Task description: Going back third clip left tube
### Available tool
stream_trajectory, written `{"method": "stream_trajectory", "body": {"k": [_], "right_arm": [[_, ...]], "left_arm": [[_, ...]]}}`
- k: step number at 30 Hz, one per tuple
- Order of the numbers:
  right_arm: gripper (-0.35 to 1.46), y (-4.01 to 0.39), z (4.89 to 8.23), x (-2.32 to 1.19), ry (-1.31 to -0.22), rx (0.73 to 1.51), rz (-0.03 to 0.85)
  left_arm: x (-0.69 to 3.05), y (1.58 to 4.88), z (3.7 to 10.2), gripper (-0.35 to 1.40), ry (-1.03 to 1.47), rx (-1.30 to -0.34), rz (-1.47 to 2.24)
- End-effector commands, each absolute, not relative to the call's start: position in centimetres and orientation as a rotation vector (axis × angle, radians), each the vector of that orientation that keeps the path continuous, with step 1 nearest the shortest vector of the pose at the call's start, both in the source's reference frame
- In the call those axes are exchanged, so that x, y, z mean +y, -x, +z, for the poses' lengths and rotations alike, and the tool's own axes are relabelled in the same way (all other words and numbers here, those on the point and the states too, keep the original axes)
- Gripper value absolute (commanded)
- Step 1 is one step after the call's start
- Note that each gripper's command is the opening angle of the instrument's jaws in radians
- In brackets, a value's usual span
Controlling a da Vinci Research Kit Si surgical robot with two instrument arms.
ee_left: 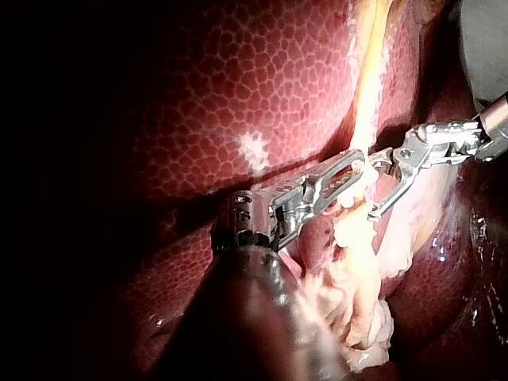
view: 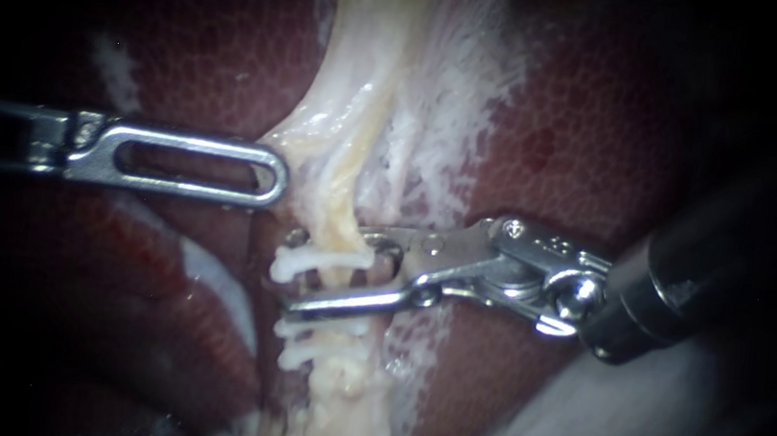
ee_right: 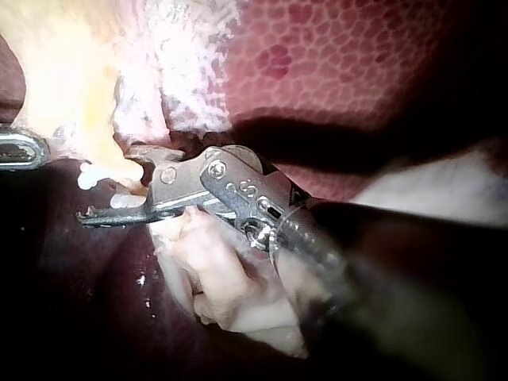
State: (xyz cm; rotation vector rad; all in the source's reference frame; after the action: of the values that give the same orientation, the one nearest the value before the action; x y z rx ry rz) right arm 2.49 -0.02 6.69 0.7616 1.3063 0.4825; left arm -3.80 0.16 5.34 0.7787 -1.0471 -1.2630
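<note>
Straddling the pale yellowish tube (view: 343, 206) with jaws gaping on the slender silver right instrument (view: 336, 276); ideally drawing straight back, avoiding snagging the white plastic clips (view: 305, 263).

Bright central light glints off the right instrument (view: 294, 273), while the liver (view: 223, 47) fades into dark edges.

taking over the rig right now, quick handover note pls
Left instrument: tip beside the tube, above the clips in the endoscope view.
Right instrument: jaws open, straddling the tube around the top white clip.
Done: three white clips appear to sit on the tube, with the two lower clips below the jaws.
Left: probably ease the Right instrument back off the tube without snagging a clip.
</note>
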Motion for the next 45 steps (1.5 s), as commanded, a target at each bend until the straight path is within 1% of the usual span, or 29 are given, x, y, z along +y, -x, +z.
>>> {"method": "stream_trajectory", "body": {"k": [1, 6, 11, 16, 24, 30, 35, 40, 45], "right_arm": [[0.60, -2.47, 6.73, -0.01, -0.759, 1.306, 0.482], [0.60, -2.43, 6.82, -0.03, -0.728, 1.313, 0.455], [0.60, -2.31, 6.86, -0.03, -0.707, 1.315, 0.445], [0.60, -2.07, 6.84, -0.05, -0.680, 1.316, 0.446], [0.60, -1.58, 6.78, -0.07, -0.633, 1.324, 0.401], [0.60, -1.25, 6.66, -0.01, -0.591, 1.324, 0.380], [0.60, -1.02, 6.47, 0.06, -0.579, 1.326, 0.364], [0.60, -0.92, 6.26, 0.11, -0.558, 1.322, 0.369], [0.60, -0.87, 6.10, 0.16, -0.559, 1.323, 0.364]], "left_arm": [[0.16, 3.80, 5.34, -0.35, -0.778, -1.047, -1.263], [0.16, 3.80, 5.34, -0.35, -0.778, -1.047, -1.263], [0.15, 3.79, 5.33, -0.35, -0.779, -1.047, -1.262], [0.15, 3.78, 5.33, -0.35, -0.779, -1.047, -1.262], [0.16, 3.77, 5.37, -0.35, -0.780, -1.047, -1.260], [0.16, 3.77, 5.38, -0.35, -0.780, -1.047, -1.260], [0.16, 3.76, 5.39, -0.35, -0.780, -1.047, -1.260], [0.16, 3.76, 5.41, -0.35, -0.779, -1.048, -1.259], [0.17, 3.75, 5.44, -0.35, -0.780, -1.048, -1.258]]}}
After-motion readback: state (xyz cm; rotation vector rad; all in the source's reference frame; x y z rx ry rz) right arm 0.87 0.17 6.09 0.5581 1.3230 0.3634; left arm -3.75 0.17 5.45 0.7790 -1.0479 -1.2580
